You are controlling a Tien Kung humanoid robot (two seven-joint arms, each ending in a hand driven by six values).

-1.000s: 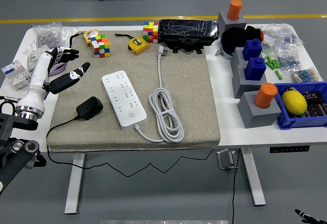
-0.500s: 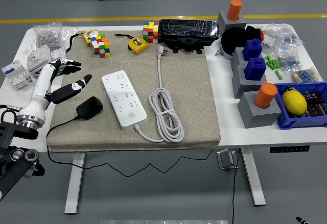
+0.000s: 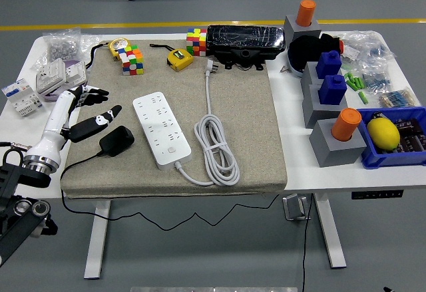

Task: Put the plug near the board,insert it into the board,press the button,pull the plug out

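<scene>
White power strip, one; black plug, one; left hand fingers spread, empty.

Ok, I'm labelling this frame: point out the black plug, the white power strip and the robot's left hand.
black plug [image 3: 118,140], head view, middle of its body
white power strip [image 3: 161,128], head view, centre of its top face
left hand [image 3: 85,114], head view, middle of the hand

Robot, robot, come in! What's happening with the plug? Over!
Left hand open, just left of black plug, not touching. Plug on mat beside white power strip, not inserted. Nothing between them. Right hand out of view.
</scene>
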